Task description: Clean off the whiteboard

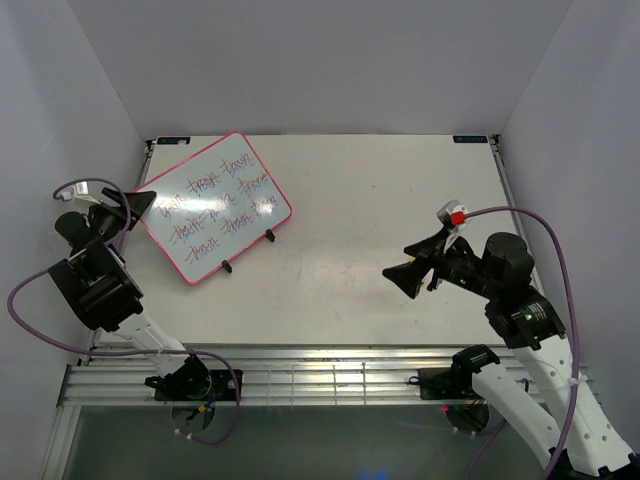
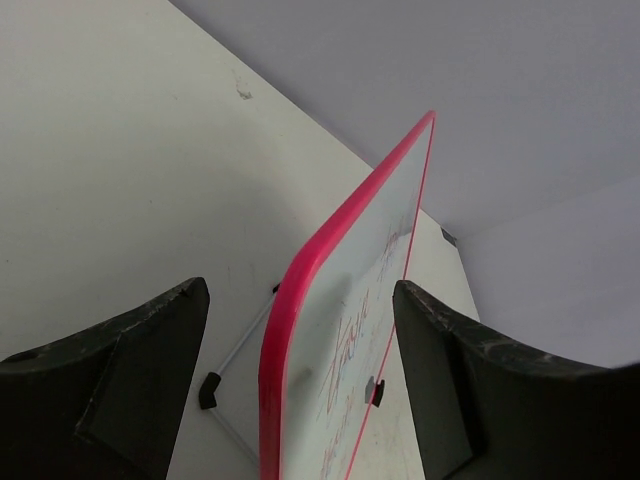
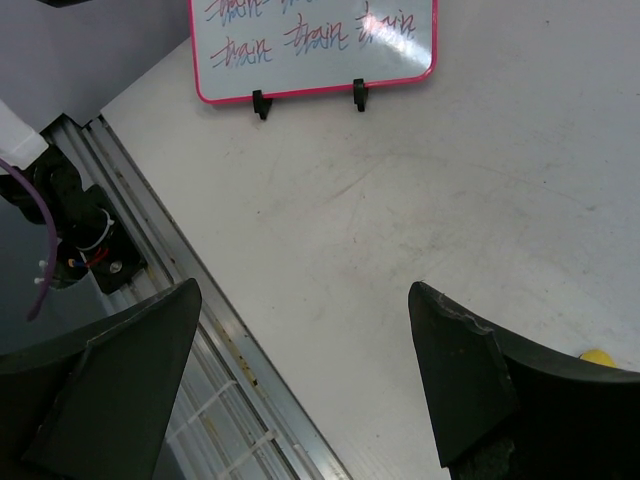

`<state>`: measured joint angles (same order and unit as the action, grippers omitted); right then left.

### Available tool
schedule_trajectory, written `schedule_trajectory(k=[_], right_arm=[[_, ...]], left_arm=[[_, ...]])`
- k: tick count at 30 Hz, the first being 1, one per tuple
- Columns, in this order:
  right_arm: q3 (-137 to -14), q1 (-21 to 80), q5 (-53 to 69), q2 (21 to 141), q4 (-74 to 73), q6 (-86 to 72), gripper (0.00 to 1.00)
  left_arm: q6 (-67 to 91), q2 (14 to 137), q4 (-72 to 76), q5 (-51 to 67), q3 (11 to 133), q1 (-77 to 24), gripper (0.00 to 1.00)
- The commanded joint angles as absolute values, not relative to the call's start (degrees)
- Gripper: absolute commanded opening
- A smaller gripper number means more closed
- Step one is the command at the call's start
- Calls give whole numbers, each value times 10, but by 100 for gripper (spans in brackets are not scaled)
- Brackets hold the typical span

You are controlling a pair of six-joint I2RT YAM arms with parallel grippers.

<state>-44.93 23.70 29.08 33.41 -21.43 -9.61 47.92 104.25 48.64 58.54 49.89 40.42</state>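
We judge the job not yet started: the whiteboard (image 1: 215,205), propped on small black feet (image 3: 262,103) at the far left of the tabletop (image 1: 400,180), carries rows of red and blue handwriting (image 3: 300,35) with no wiped patch that we can see. Our left gripper (image 2: 298,288) is spread astride the board's pink rim, not touching it. Our right gripper (image 3: 300,295) hangs spread and empty over mid-tabletop, a yellow scrap (image 3: 597,356) beside it. All the wiping remains.
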Motion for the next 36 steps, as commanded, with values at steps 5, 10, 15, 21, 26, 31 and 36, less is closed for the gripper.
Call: schedule_trajectory(k=[5,10,15,21,26,31,36], right_arm=[[-474,250,289,359,-207,-87,90],[-478,253,272,365,-208,-86,90],[-483,254,266,374,-211,-84,90],[-480,257,260,378,-209,-85,90],[-482,258,258,378,-210,-85,90],[-483,259,255,376,-210,-87,90],[-483,260,249,374,-213,-87,90]], left_arm=[[497,1069,553,595,538,400,80],[520,1100,599,609,548,396,68],[542,1113,652,620,541,396,56],[612,1122,787,631,523,396,22],[619,1081,812,628,491,390,0],[609,1045,804,635,497,378,0],[623,997,792,640,531,373,0]])
